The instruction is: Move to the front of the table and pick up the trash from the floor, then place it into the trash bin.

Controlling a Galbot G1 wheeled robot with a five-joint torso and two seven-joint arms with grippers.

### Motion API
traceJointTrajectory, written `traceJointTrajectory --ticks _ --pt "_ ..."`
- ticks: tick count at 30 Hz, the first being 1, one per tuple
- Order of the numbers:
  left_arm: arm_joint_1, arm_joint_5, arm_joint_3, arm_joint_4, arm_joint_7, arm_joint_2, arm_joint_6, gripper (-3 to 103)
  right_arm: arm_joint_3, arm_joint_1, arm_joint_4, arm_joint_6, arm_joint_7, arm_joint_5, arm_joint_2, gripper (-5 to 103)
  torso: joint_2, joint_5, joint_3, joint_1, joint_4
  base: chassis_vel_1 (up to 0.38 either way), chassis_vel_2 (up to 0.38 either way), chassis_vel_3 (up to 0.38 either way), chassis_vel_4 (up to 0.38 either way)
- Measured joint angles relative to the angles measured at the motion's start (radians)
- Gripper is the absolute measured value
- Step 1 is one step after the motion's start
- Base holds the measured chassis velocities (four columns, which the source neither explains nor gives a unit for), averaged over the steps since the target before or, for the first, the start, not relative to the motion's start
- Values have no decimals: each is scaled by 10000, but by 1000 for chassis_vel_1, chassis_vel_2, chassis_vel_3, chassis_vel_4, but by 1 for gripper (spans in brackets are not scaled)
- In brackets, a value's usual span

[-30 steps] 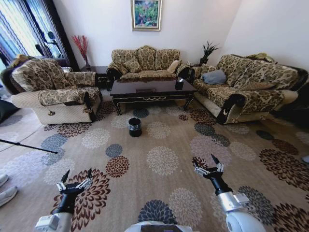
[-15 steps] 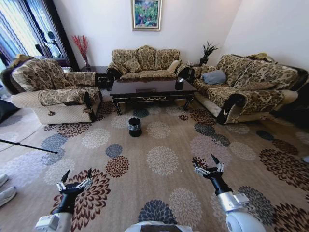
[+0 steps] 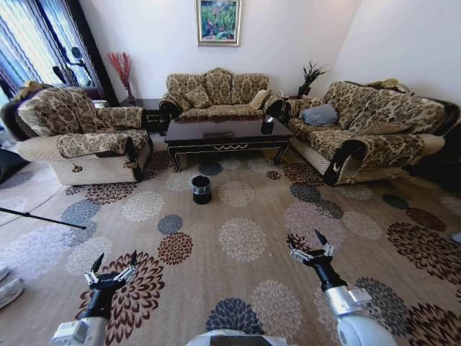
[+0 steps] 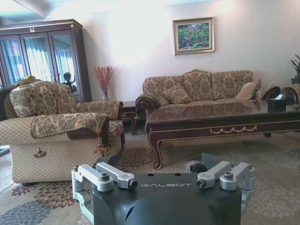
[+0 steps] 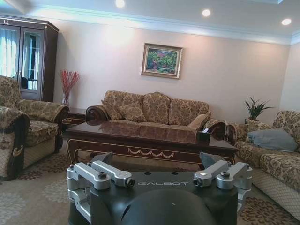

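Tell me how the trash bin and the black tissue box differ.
The trash bin is round and stands on the carpet before the table; the tissue box is square and sits on the table's right end. The bin has a clear liner. Both are black.

Sofas: a three-seater (image 3: 216, 94) against the far wall, another (image 3: 367, 122) at right.
Armchair (image 3: 75, 133): left.
Painting (image 3: 218, 21): above the far sofa.
Cabinet (image 4: 42, 56): glass-fronted.

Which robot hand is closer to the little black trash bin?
Left, though not by much. The left gripper hangs high over the carpet, nearer the robot and to the left of the trash bin. The right gripper hangs farther off, to its right.
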Motion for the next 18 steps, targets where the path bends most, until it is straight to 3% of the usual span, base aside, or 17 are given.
traceJointTrajectory --ticks 18 --pt "0 0 0 -1 0 0 0 100 0 -1 0 0 0 0 0 100 -2 0 -1 -1 0 0 0 0 0"
